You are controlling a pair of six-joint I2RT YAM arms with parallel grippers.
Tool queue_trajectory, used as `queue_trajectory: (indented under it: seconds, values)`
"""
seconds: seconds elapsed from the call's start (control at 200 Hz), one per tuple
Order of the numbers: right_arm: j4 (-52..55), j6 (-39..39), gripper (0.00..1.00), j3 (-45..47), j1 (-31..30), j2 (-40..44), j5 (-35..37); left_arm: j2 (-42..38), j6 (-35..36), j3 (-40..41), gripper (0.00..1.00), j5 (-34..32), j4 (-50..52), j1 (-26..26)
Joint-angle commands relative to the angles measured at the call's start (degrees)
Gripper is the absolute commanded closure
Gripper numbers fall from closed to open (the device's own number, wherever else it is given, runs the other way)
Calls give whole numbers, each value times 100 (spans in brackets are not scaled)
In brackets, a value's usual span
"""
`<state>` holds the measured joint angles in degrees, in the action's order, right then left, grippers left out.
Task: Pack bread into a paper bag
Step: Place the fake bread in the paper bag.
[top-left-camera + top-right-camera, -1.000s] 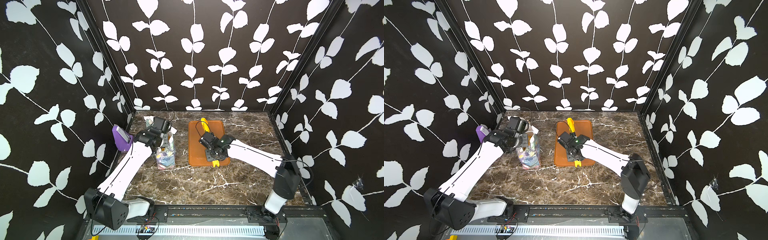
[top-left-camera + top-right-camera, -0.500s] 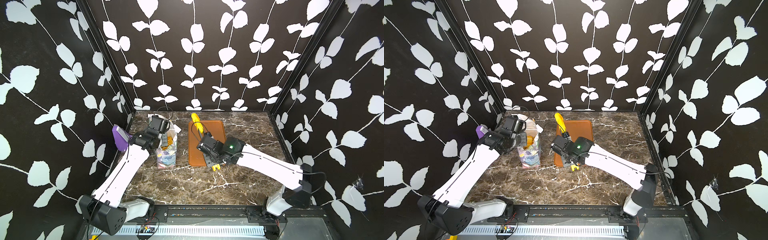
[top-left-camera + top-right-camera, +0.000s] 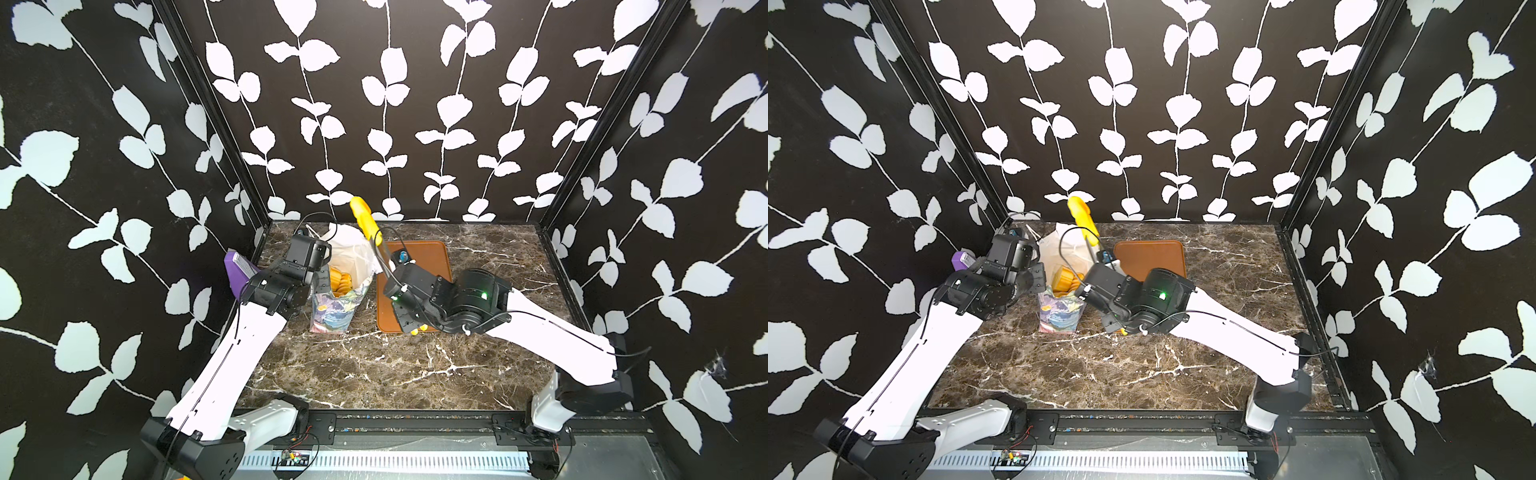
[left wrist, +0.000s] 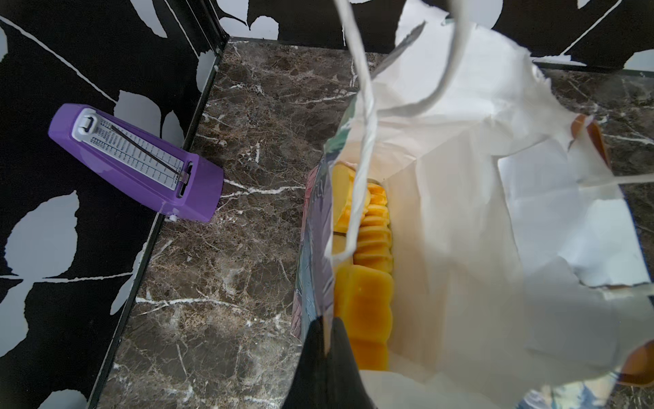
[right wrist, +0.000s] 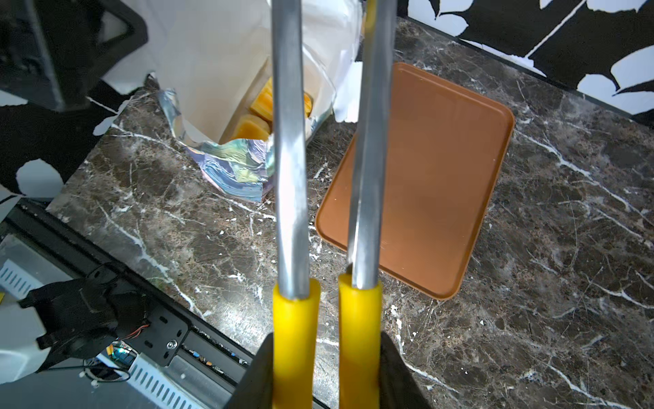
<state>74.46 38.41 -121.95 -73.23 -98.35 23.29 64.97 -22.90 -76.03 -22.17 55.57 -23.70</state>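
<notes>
Right wrist view: right hand (image 5: 325,375), clamped on the tongs (image 5: 290,177), has swung off the bare tray (image 5: 435,170), bread (image 5: 253,125) sits in the paper bag (image 5: 212,53) upper left, left hand (image 4: 323,340) pinching its rim, probably not done yet.

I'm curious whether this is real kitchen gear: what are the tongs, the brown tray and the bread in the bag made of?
Tongs: bare, brushed-looking metal arms, with yellow sleeves that look like rubber or plastic.
Tray: probably matte plastic, uniformly brown with a moulded rim.
Bread: likely toy plastic, judging by its glossy, even golden surface.
</notes>
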Motion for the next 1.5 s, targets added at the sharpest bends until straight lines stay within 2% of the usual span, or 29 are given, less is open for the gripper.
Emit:
queue_trajectory:
  seconds: [0.0, 0.831, 1.141, 1.191, 1.311, 1.496]
  values:
    - [186, -132, 100, -427, -95, -120, 353, -82, -21, -119, 100, -22, 17, -28]
    - [-1249, 330, 100, 1655, -165, -161, -709, -47, -109, -14, 100, 12, 30, -29]
    - [-1522, 380, 100, 1803, -160, -481, -953, -75, -119, 8, 100, -6, 77, -38]
    - [-1485, 390, 87, 1761, -148, -525, -952, -90, -121, 5, 100, -11, 77, -37]
    - [-1423, 384, 67, 1701, -138, -572, -938, -82, -135, 11, 100, 0, 85, -37]
    - [-1406, 386, 56, 1692, -121, -573, -936, -78, -130, 10, 100, 2, 80, -38]
